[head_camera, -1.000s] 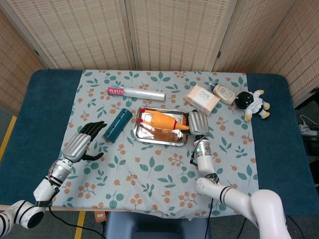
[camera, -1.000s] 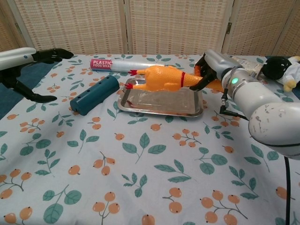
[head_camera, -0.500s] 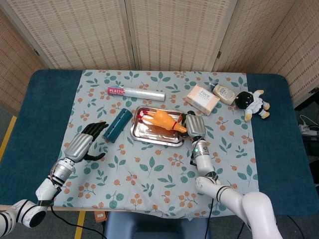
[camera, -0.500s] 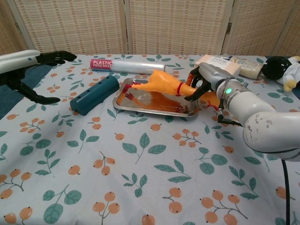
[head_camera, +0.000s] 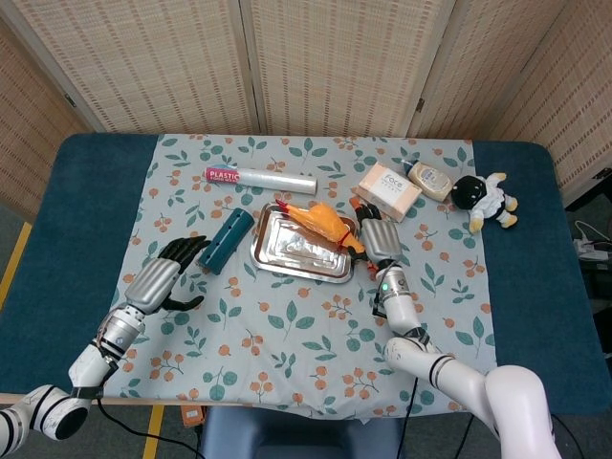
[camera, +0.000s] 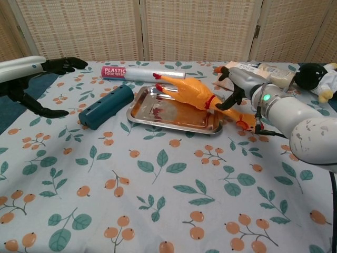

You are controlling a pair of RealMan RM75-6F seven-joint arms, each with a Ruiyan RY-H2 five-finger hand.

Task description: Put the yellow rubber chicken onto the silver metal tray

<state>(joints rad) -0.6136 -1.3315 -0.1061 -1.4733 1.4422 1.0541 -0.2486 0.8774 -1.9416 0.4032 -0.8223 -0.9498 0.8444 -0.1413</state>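
Right hand (camera: 238, 90) opened at neck of yellow rubber chicken (camera: 187, 93), releasing it tilted across right part of silver metal tray (camera: 158, 117); judging placement is finishing. Left hand (head_camera: 174, 263) idling at left, fingers spread, holding nothing, near teal cylinder (head_camera: 225, 240).

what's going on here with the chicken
The right hand has let go of the rubber chicken near its head end over the right edge of the metal tray. The chicken slants across the tray, its feet toward the far rim. The left hand hangs open beside the blue cylinder, holding nothing.
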